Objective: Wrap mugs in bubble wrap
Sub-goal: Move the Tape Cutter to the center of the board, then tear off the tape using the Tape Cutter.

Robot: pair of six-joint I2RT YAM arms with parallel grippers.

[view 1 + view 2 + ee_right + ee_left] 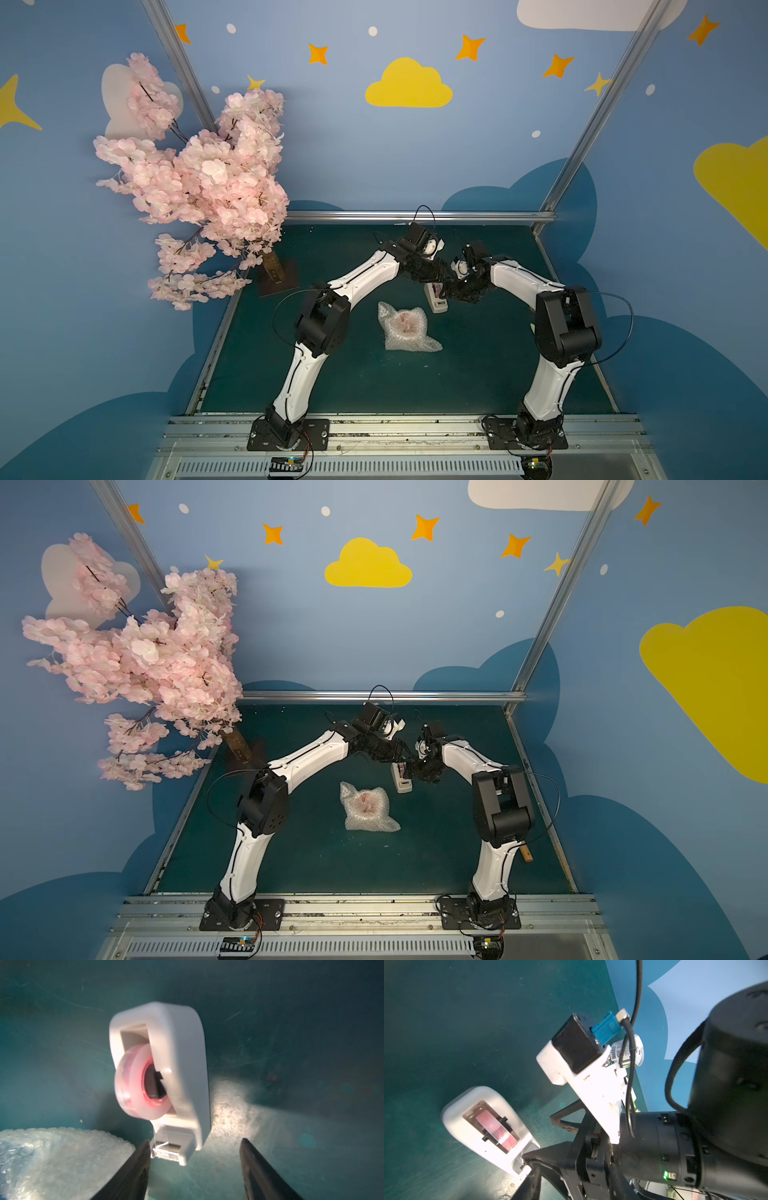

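In both top views the bubble wrap (409, 332) (369, 814) sits as a crumpled bundle near the middle of the green table (365, 382). A pinkish blur through the plastic is all I can see of the mug (405, 326) inside it. Just beyond the bundle, slightly to the right and apart from it, sits the beige tape dispenser (437, 302). My 2 arms arch in from the near edge and meet over that dispenser, the left gripper (442, 277) from the left and the right gripper (451, 293) from the right. They merge into 1 dark cluster, so I can read neither one's jaws from up here. A pink blossom tree (195, 183) fills the far left corner. In the left wrist view the dispenser (467, 1105) shows its tape roll (496, 1129) red through the window. The right gripper's 2 black fingers (564, 1123) stand spread, 1 at the cutter end and 1 clear of the body. A tin can (638, 1047) peeks from behind the right arm's camera mount. I cannot sort out the left gripper's own fingers here, so I cannot tell whether it is spread or pinching. In the right wrist view the right gripper (194, 1146) is spread wide around the cutter end and holds nothing. 1 of its fingers (135, 1169) is right at the loose tape end, the other well apart. The bubble wrap (52, 1159) lies just beside that first finger.
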